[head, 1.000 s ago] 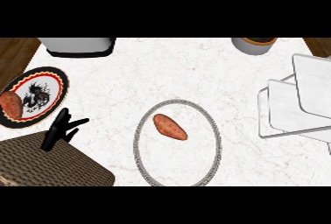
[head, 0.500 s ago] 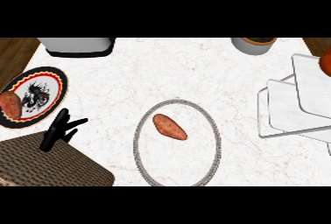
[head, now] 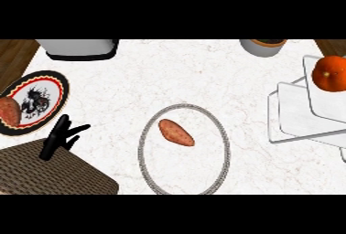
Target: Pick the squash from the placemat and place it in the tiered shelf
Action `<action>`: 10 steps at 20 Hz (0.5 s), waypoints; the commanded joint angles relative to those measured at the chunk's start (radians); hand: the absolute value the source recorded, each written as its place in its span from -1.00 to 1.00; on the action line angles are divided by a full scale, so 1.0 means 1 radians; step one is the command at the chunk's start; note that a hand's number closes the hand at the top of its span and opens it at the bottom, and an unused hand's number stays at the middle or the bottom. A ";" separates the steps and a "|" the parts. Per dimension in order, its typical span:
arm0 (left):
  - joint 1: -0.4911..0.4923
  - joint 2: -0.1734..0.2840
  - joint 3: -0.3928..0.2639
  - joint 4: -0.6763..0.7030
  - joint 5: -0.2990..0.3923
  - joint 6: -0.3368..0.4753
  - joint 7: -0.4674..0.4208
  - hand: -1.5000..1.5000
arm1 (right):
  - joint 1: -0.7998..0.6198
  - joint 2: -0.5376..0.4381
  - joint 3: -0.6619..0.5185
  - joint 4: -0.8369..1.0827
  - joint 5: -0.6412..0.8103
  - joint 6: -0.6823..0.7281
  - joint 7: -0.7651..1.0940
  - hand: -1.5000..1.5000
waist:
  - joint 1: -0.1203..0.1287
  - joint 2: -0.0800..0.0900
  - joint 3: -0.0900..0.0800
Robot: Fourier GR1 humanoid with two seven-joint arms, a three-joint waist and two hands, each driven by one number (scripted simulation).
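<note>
Marble-white counter (head: 202,73) fills most of what I see below me, with dark wood showing at its far corners. At my right stands the tiered shelf (head: 304,119), white trays stepped one above another, and on its upper tray sits a round orange squash (head: 331,73), partly cut off by the edge of the view. Near the middle lies an oval placemat (head: 150,155) with a grey beaded rim; on its white inside rests a reddish-brown sweet potato (head: 176,132), lying slantwise toward the mat's far left part. At my near left is a brown woven mat (head: 47,176). Beyond it, at the left edge, a plate (head: 51,98) with a black and red rim and a dark figure in its middle carries another reddish-brown piece (head: 8,110). A grey box-like thing (head: 78,48) stands at the far left, and a grey pot (head: 263,45) at the far right. My left robot hand (head: 57,137) hangs over the woven mat's far edge, fingers straight and spread, holding nothing. My right robot hand does not show.
</note>
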 commanded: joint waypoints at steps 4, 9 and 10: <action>-0.026 -0.080 0.009 0.005 0.010 0.052 -0.081 0.00 | 0.087 -0.128 -0.222 0.189 -0.122 0.101 -0.074 -1.00 | -0.012 0.004 -0.008; -0.017 -0.075 0.012 0.026 -0.012 0.063 -0.085 0.00 | 0.198 -0.218 -0.324 0.312 -0.194 0.271 -0.165 -1.00 | -0.016 0.004 -0.008; -0.032 -0.061 0.020 0.025 0.008 0.037 -0.083 0.00 | 0.191 -0.280 -0.333 0.385 -0.192 0.285 -0.157 -1.00 | -0.014 0.006 -0.008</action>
